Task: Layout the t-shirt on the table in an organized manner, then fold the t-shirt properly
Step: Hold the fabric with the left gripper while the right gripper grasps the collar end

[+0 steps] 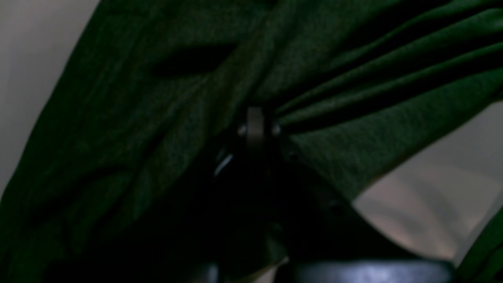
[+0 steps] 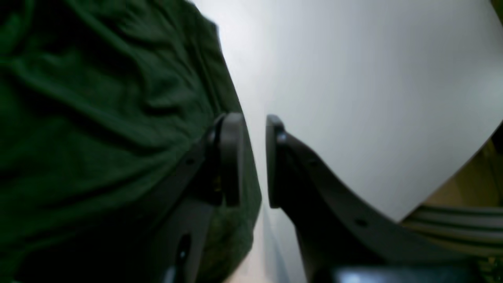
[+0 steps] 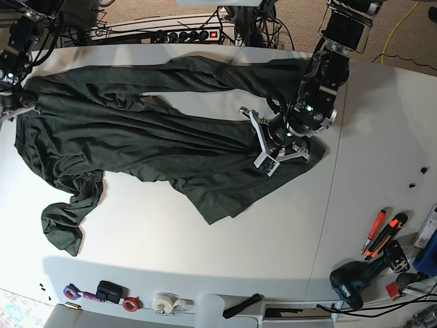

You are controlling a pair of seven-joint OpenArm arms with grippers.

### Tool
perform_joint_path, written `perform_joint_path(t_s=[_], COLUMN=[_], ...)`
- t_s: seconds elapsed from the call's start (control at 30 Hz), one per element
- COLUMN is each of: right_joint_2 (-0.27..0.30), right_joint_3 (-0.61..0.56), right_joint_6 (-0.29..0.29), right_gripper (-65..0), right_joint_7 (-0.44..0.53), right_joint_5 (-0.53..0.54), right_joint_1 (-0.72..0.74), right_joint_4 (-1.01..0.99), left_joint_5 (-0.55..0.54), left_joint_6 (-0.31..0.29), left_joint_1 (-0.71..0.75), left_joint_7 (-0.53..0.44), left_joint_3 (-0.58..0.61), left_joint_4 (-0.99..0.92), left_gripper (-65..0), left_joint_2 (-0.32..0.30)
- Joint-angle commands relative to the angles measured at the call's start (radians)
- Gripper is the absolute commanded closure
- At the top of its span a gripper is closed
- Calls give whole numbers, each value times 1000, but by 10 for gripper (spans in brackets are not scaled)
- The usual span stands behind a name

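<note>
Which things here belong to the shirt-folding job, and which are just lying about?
Job:
t-shirt
table
left hand, shut on the shirt
right hand

Lying about:
tape rolls
orange cutters
drill
power strip

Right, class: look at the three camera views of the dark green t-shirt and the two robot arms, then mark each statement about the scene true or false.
1. The large dark green fabric t-shirt is neatly folded into a rectangle. False: it lies spread and wrinkled.
2. The left gripper is shut on the shirt fabric. True.
3. The right gripper grips a bunch of cloth. False: a gap shows between its fingers with no cloth in it, beside the shirt's edge.
4. The wide white table has rolls of tape along its near edge. True.
5. A red-and-orange utility knife lies on top of the shirt. False: it lies on bare table, apart from the shirt.
</note>
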Motion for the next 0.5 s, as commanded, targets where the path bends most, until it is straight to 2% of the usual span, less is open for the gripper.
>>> perform_joint_path(t_s=[0.0, 0.27, 0.37, 0.47], right_joint_2=[28, 21, 14, -10], right_joint_3=[8, 8, 8, 8], right_joint_6=[-6, 44, 64, 95], right_gripper=[-106, -106, -106, -106], right_joint_7=[8, -46, -48, -52], right_joint_5=[14, 98, 112, 115], right_joint_1=[5, -2, -19, -39], right_joint_4=[35, 76, 76, 76], left_joint_5=[41, 17, -42, -58], left_joint_6=[24, 21, -17, -48], left_joint_1=[-2, -2, -2, -2], left_joint_7=[68, 38, 40, 50], left_joint_3=[-3, -3, -4, -4], left_joint_4=[-5, 9, 71, 159], left_gripper=[0, 0, 0, -98], left_joint_2=[-10, -11, -11, -11])
